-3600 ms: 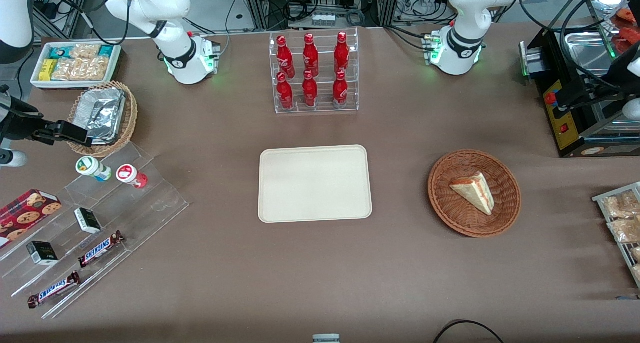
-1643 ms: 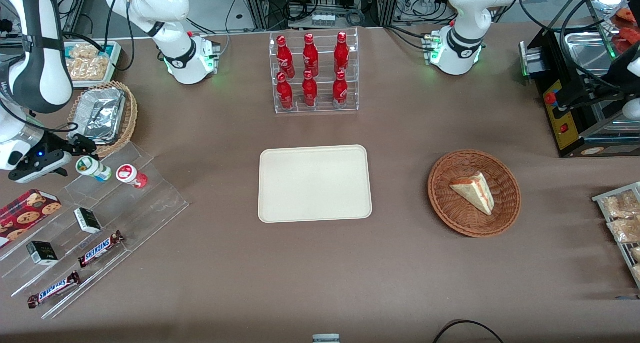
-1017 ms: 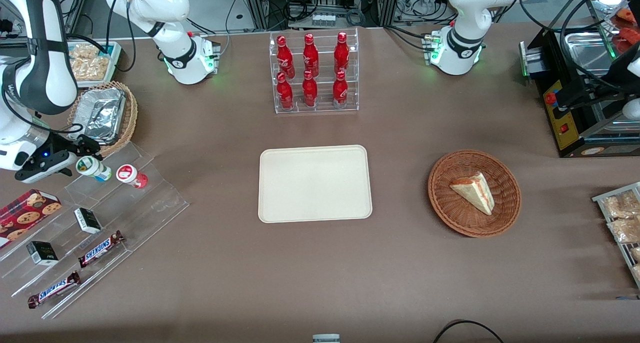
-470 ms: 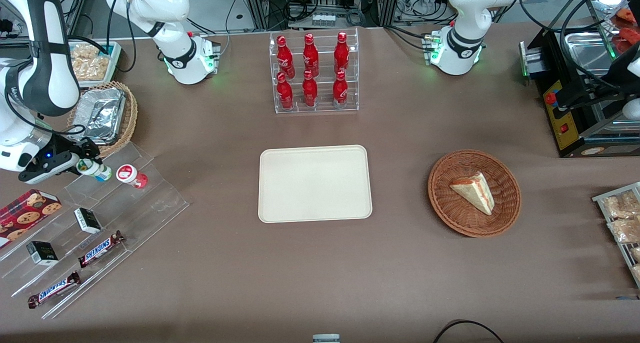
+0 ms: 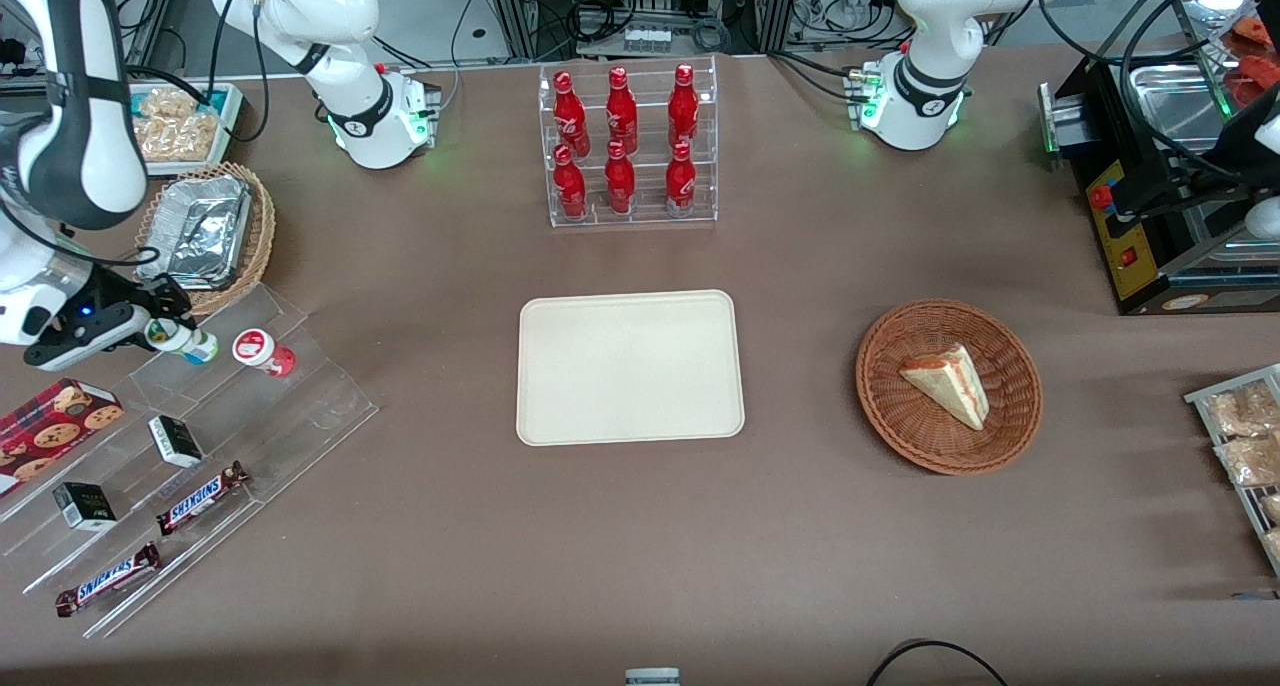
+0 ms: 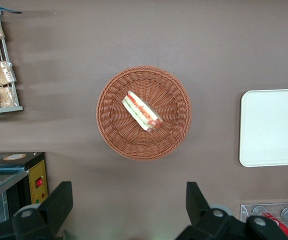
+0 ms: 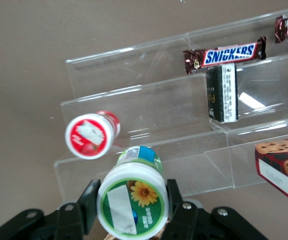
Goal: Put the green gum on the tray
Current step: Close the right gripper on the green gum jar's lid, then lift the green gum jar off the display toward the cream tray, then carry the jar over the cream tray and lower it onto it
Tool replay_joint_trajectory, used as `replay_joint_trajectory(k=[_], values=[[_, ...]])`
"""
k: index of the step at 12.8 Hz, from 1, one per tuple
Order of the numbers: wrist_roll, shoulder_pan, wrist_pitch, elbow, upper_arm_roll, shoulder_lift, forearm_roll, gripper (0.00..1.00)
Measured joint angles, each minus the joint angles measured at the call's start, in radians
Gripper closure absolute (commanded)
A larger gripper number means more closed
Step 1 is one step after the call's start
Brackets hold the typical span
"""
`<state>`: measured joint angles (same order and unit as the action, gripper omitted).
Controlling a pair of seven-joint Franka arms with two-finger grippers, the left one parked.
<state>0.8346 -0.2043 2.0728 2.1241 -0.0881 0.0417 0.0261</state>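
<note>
**A:** So the right arm's gripper (image 5: 158,323) is sitting at the top step of the clear acrylic riser (image 5: 250,386), way over at the working arm's end of the table, and its fingers are closing in on the green gum (image 5: 176,337). In the wrist view the two pads are pressing either side of the green gum (image 7: 133,205) just under its lid, so I'm calling that a grip.

**B:** Yep. A second ago the bottle was standing free with the fingers just coming around it. Now it's looking shifted and lifted slightly, while the red-lidded bottle (image 5: 262,350) beside it isn't budging.

**A:** So the pick is basically happening. Nothing's delivered though, the tray (image 5: 630,368) is sitting mid-table, well apart from the gum.

**B:** Right, I'm guessing next is lifting clear of the riser without clipping that red one.
</note>
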Motion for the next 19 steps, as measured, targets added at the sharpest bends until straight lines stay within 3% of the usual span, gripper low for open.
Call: replay_joint_trajectory(k=[4,7,9,15,19], values=[[-0.075,0.090,-0.233,-0.151,0.005,0.023,0.003,1.00],[-0.285,0.207,-0.350,-0.223,0.037,0.036,0.004,1.00],[-0.450,0.249,-0.407,-0.272,0.106,0.037,0.007,1.00],[-1.020,0.325,-0.348,-0.310,0.386,-0.036,0.089,1.00],[-1.293,0.473,-0.205,-0.371,0.409,-0.208,0.088,1.00]])
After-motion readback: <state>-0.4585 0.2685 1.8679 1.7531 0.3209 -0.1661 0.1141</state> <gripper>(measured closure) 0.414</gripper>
